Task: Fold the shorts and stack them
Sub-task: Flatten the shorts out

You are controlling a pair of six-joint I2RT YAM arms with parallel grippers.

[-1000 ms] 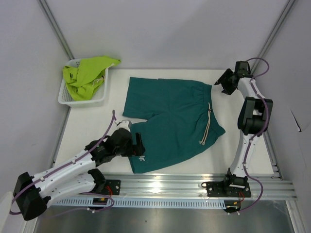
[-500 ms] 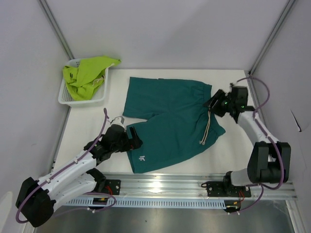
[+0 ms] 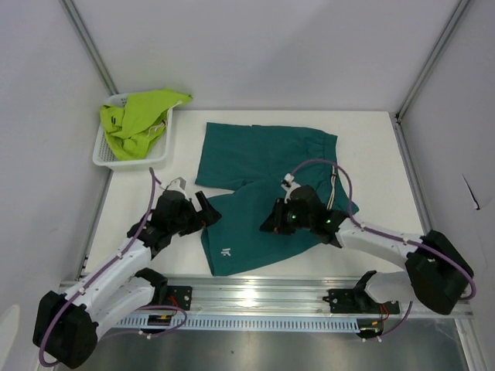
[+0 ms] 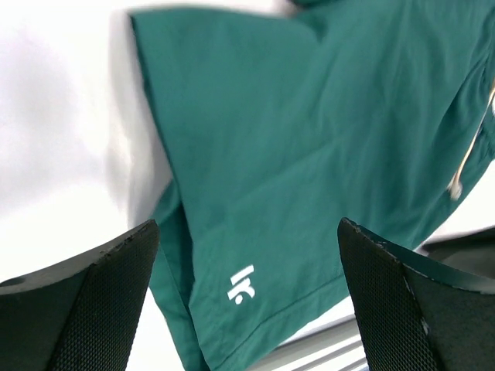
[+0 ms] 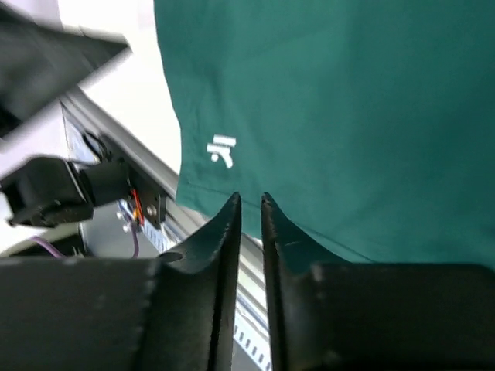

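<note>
Teal shorts [image 3: 271, 189] lie spread flat on the table [image 3: 375, 154], waistband on the side away from the left claw, legs toward it; pale drawstring [image 3: 332, 197] trails down the cloth just behind the right claw's wrist.

Left claw [image 3: 206, 213]: fingers [image 4: 93, 297] wide apart, nothing between them; it sits at the outer edge of the nearer leg, with the leg hem and white logo [image 4: 241, 284] directly under the gap in the wrist view; contact with the cloth cannot be told.

Right claw [image 3: 271, 225]: fingers [image 5: 224, 232] drawn almost together, only a thin slit between the tips, no cloth seen pinched; it is over the middle of the same leg, pointing toward the left claw; the logo [image 5: 222, 150] lies just ahead of its tips; the two claws are near each other, leg cloth between them.

Lime shorts [image 3: 139, 116] are bunched in the white basket [image 3: 131, 161], spilling over its rim, well apart from the left claw, beyond it at the far left corner; further still from the right claw.

Metal rail [image 3: 309, 294] runs along the table edge behind both claws.
</note>
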